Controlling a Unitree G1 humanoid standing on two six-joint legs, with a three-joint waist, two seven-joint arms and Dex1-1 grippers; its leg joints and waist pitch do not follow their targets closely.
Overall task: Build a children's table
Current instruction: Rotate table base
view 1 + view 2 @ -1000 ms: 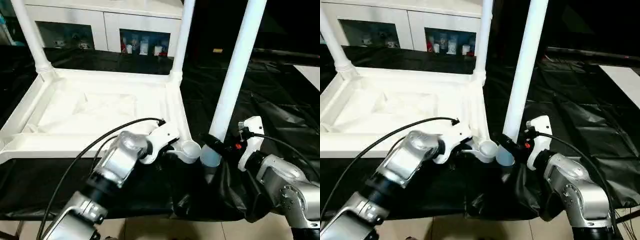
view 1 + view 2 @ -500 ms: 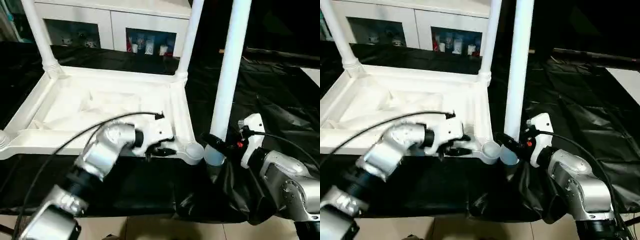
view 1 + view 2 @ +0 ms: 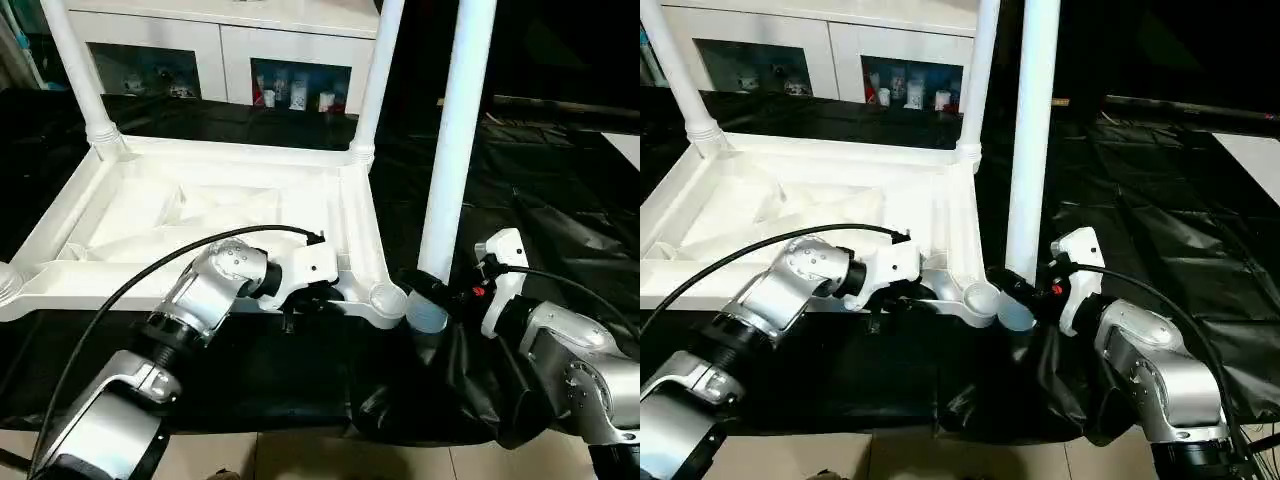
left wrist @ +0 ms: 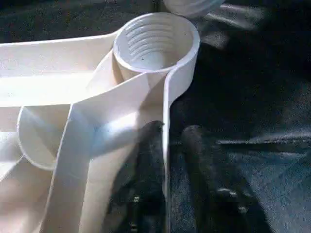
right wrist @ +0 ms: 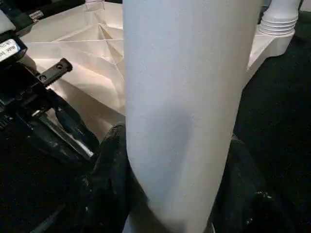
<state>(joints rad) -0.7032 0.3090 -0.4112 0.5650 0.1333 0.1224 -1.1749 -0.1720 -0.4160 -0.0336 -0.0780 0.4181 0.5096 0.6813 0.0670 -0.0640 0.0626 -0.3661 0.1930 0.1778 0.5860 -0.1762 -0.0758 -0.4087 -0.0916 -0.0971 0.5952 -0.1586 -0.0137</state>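
I read this as an indoor test room: black sheeting (image 3: 560, 190) covers the work surface, a white cabinet (image 3: 210, 40) with glass doors holds small bottles (image 3: 290, 98), pale floor (image 3: 300, 455) below.

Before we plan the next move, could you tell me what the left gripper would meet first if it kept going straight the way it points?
Probably the empty corner socket: the left gripper straddles the tabletop's rim, which runs straight to it.

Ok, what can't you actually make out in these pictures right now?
- Tops of the two fitted legs: cut off by the head views' upper edge.
- Held leg threaded end: hidden by the right gripper.
- Items in the cabinet: too small.
- Near-left socket: cut off by the left eye view's edge.
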